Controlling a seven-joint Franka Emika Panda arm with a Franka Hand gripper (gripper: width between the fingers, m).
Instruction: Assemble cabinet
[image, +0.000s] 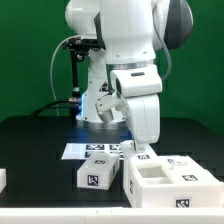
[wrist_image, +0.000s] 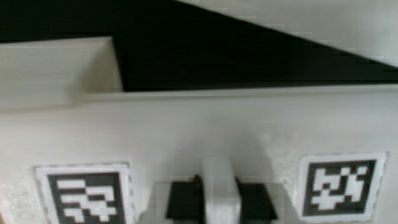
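The cabinet (image: 150, 195) sits on the surface (image: 30, 150), lower right of the exterior view, directly under the tool (image: 141, 150) at its upper-left corner; the tool grips it.

Cabinet (image: 150, 192) looks smooth matt white plastic; table (image: 30, 140) matt black.

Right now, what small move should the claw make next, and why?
Keep squeezing: the gripper straddles a thin wall of the cabinet, and it already grips that wall.
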